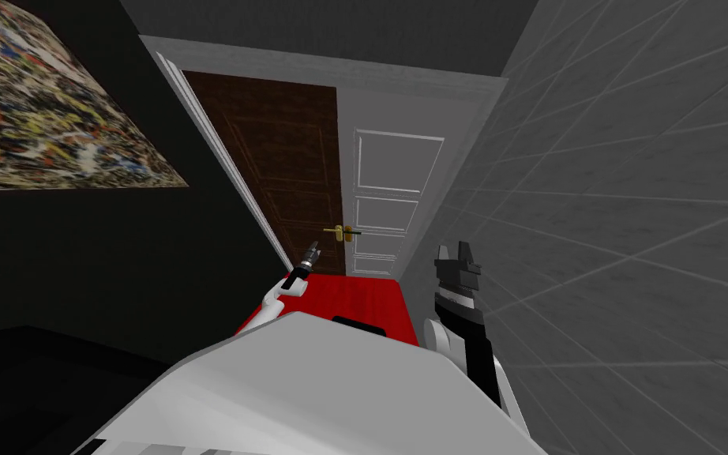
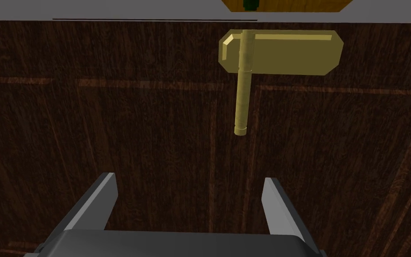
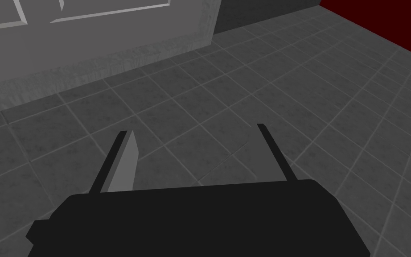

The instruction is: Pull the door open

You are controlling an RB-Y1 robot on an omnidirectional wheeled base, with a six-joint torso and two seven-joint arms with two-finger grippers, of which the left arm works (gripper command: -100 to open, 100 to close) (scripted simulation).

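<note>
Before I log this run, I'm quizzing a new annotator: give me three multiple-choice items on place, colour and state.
1. Relative to the handle, the left gripper is: A clamped on it; B short of it, facing the brown door; C past it.
2. The handle is: A black; B red; C gold.
3. The right gripper is: A open; B shut empty; C shut on something.
Answers: B, bare door separates them; C, it and its plate are gold; A, its fingers stand apart over grey tiles.
</note>
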